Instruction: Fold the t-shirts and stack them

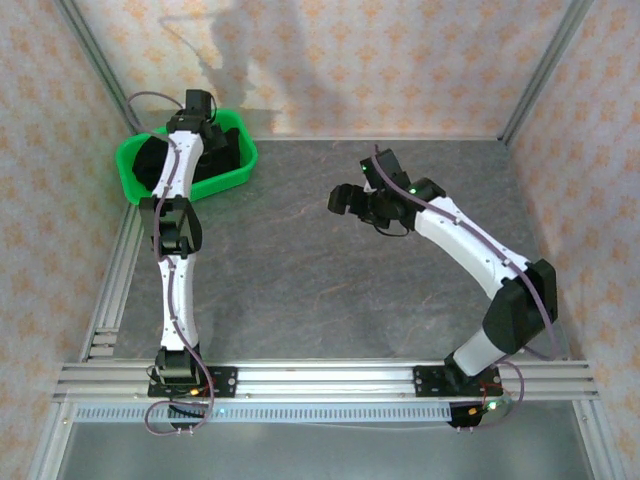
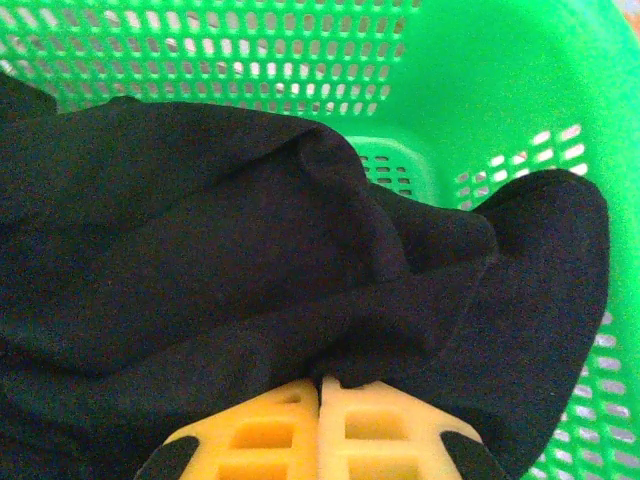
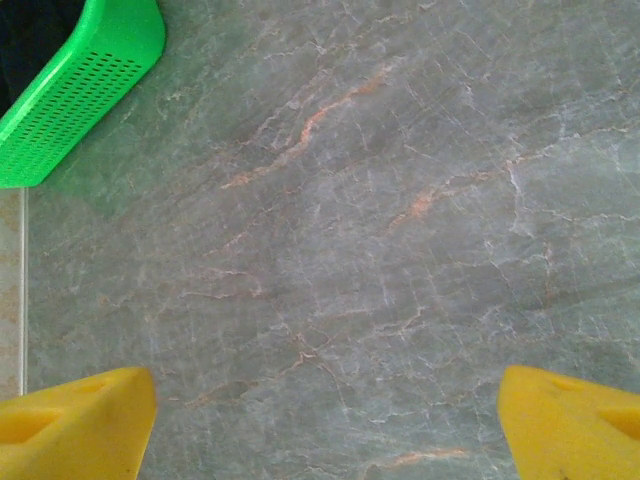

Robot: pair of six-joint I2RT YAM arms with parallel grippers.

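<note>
Yellow fingers (image 2: 385, 432) of my left gripper (image 2: 320, 388), shut, touch black t-shirts (image 2: 200, 250) heaped in the green basket (image 2: 480, 90); my right gripper (image 3: 325, 420) gapes wide over the desk (image 3: 400, 200).

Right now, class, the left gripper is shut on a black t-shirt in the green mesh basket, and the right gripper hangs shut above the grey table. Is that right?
No. The right gripper is open, not shut: the right wrist view shows its yellow fingers far apart above the grey table. The left gripper is shut on a black t-shirt in the green mesh basket.
</note>
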